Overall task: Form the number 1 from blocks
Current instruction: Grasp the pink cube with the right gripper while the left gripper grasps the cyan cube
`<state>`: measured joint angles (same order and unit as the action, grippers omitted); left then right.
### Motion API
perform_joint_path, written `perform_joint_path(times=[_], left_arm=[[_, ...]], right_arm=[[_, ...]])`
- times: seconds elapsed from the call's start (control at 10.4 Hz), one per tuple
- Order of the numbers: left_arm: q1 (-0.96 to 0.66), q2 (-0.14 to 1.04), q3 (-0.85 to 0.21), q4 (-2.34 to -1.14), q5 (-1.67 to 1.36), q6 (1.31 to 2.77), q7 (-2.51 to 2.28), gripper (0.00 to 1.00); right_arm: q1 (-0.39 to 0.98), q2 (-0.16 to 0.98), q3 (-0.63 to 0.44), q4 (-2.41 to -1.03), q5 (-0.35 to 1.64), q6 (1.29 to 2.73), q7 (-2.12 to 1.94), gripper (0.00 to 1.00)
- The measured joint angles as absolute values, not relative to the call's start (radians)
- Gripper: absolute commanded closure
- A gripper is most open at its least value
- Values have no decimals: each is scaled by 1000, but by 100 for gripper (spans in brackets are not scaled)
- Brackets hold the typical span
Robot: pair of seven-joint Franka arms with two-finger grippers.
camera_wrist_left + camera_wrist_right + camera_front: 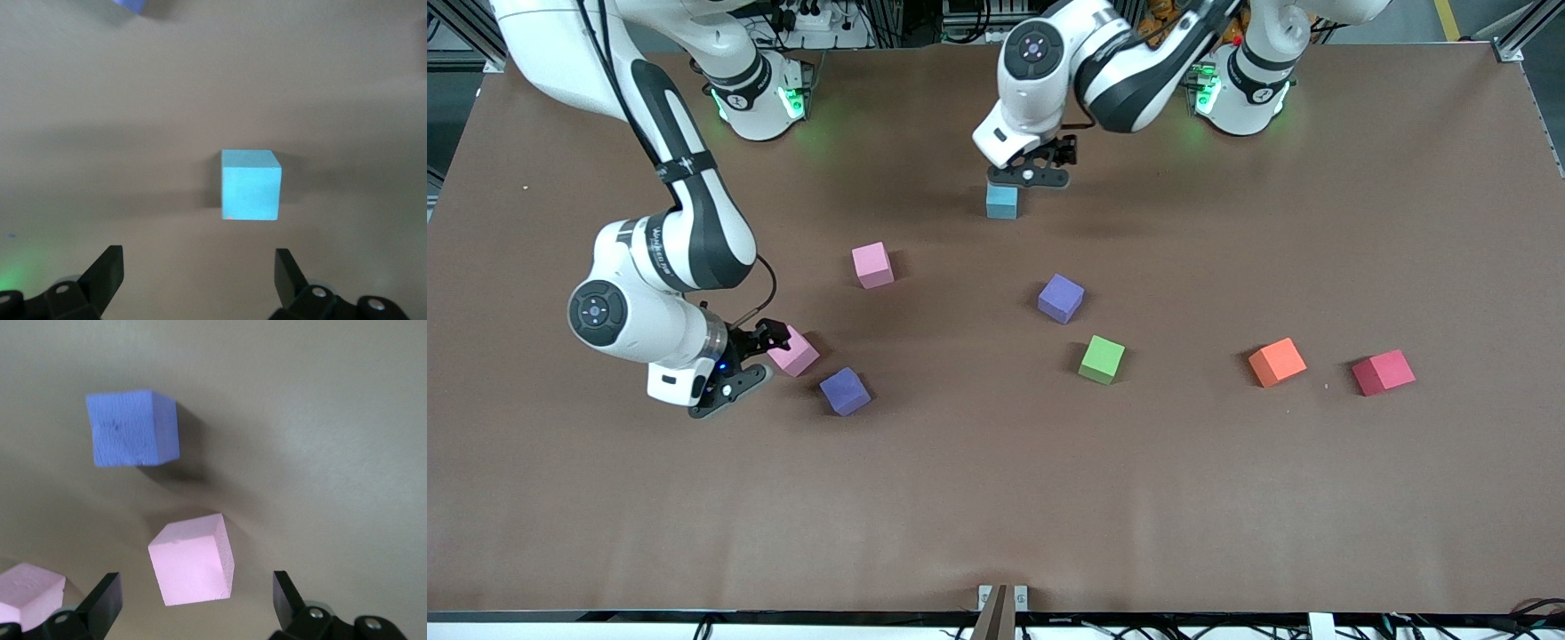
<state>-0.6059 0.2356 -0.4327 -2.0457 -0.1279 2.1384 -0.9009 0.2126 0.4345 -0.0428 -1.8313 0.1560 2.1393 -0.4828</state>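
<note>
Now hovering, both spread and empty: left gripper (1040, 169) above light blue cube (1002, 202), right gripper (760, 356) beside pink cube (793, 351); probably light, rigid, best pinching 2 flat sides.

Light blue block (1002, 202) nearest the bases, pink blocks (872, 265) (794, 351), purple blocks (1061, 298) (845, 391), green block (1102, 359), scattered apart, none touching

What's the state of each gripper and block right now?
left gripper: open, over the light blue block
right gripper: open, at a pink block
other pink block, two purple blocks, green block: loose on the table
</note>
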Motion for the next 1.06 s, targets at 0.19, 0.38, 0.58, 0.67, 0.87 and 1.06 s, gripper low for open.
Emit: perform_joint_path(times=[0.19,0.38,0.58,0.67,0.87,1.06], left_arm=[[-638,297,-433,-2064,-138,2241,-962,0],[-650,348,-433,-2093,-139,2326,-1015,0],[-654,392,-433,-2096,-141,2366,-1041,0],[-656,405,-433,-2096,-143,2379,-1049,0],[-665,421,-433,-2096,-144,2406,-1055,0],[-674,436,-433,-2096,-144,2439,-1055,0]], right_arm=[[213,454,-43,-1859,156,2157,-535,0],[213,484,-43,-1871,156,2182,-560,0],[215,510,-41,-1873,156,2192,-563,0],[220,515,-38,-1873,157,2193,-563,0],[235,516,-37,-1873,157,2194,-563,0],[247,517,-36,-1883,157,2211,-563,0]])
